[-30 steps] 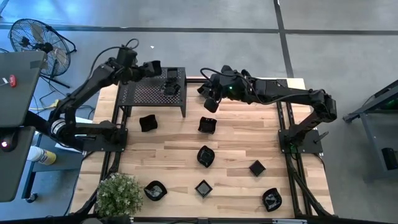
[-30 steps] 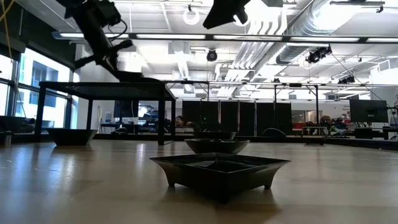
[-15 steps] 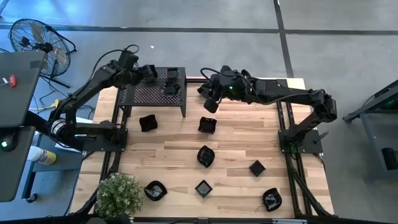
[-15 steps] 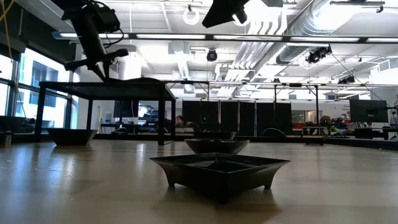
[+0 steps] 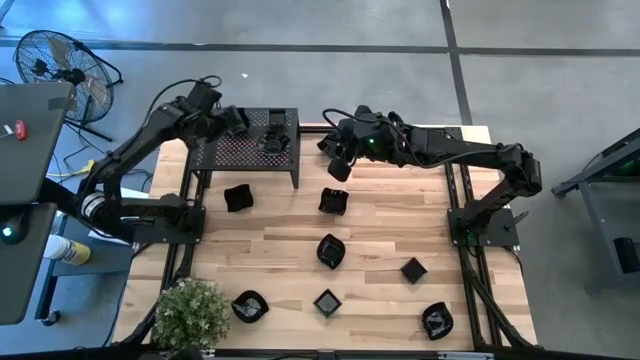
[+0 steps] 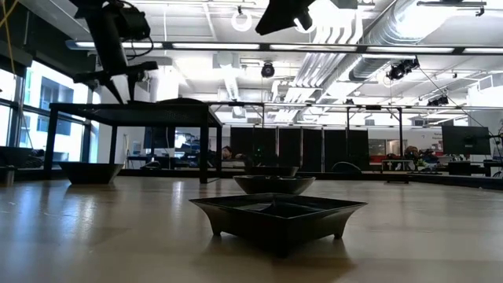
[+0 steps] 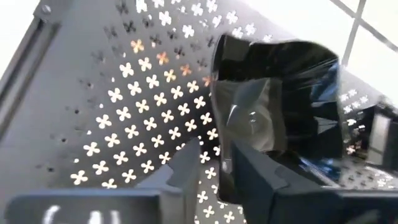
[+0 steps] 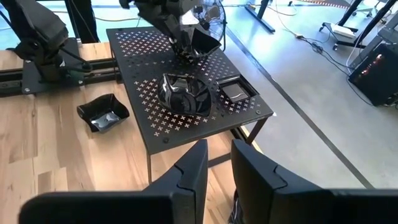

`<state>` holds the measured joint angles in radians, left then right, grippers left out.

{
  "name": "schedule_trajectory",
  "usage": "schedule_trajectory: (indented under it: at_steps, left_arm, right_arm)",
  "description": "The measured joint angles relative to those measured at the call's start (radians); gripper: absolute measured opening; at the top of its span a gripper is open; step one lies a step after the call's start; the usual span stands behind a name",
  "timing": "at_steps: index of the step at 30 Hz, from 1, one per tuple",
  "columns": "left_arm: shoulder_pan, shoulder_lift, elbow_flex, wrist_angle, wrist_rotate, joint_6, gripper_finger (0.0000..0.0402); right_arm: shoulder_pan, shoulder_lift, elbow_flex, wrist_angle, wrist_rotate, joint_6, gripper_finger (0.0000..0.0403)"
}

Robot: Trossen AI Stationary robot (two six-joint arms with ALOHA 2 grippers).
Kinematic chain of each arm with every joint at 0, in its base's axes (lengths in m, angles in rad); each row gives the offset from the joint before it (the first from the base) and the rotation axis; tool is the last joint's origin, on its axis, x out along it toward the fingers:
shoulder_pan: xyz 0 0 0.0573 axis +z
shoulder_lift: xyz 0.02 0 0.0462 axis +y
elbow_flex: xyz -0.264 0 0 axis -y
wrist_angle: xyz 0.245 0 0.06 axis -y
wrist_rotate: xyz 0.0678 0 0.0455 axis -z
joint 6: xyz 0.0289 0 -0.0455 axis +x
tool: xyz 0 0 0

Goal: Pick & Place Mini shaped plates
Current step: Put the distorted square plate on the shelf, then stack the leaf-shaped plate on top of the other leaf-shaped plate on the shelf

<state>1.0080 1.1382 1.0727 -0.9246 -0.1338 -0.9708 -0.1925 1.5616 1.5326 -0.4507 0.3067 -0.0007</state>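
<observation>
The mini shaped plates are split between two places: three sit on the black perforated shelf (image 5: 245,145) at the far left of the tabletop (image 5: 380,235), and eight more lie scattered across the wood, from one just in front of the shelf (image 5: 237,198) to one at the near right corner (image 5: 437,320). At the far left, the left claw (image 5: 232,119) hangs over the shelf's back edge, fingers parted and holding nothing, with a glossy square plate (image 7: 280,112) resting on the perforated top just past its fingertips. A second ago this claw was slightly higher and further in over the shelf with that plate at its tip; it has since let go and drawn back toward the shelf's left end, so this placement looks finished and another plate would likely come next. To the right, the right claw (image 5: 338,160) hovers beside the shelf, open and empty, unmoved over the last second.
</observation>
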Motion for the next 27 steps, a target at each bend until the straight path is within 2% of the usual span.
schedule_trajectory:
  at_steps: [3, 6, 9, 12, 15, 17, 21, 24, 27]
  left_arm:
    - [0.0, -0.01, 0.043, -0.046, -0.001, 0.062, 0.0121]
    - [0.0, -0.034, 0.098, -0.103, -0.001, 0.129, 0.0127]
    - [-0.002, -0.074, 0.135, -0.127, 0.0, 0.215, 0.0115]
    - [-0.047, -0.135, 0.139, -0.108, -0.012, 0.3, 0.0084]
    - [-0.144, -0.197, 0.118, -0.045, -0.034, 0.381, 0.0037]
    - [-0.231, -0.234, 0.084, 0.041, -0.041, 0.426, 0.001]
    - [-0.432, -0.28, -0.024, 0.296, -0.057, 0.492, 0.0014]
    - [-0.57, -0.288, -0.099, 0.447, -0.085, 0.58, 0.0012]
    - [-0.667, -0.274, -0.158, 0.502, -0.069, 0.612, 0.0002]
  right_arm:
    - [0.0, 0.0, 0.0, -0.001, -0.004, 0.0, 0.0067]
    - [0.0, -0.002, 0.0, -0.022, -0.007, 0.0, 0.0067]
    - [-0.01, -0.02, 0.0, -0.076, -0.021, 0.004, 0.0066]
    - [-0.037, -0.058, -0.001, -0.138, -0.055, 0.049, 0.0058]
    - [-0.074, -0.112, -0.071, -0.099, -0.121, 0.077, 0.0029]
    - [-0.103, -0.153, -0.167, 0.008, -0.215, 0.085, 0.0008]
    - [-0.157, -0.231, -0.402, 0.21, -0.393, 0.188, 0.001]
    - [-0.167, -0.281, -0.539, 0.235, -0.42, 0.284, 0.0003]
    - [-0.153, -0.334, -0.636, 0.21, -0.421, 0.362, 0.0005]
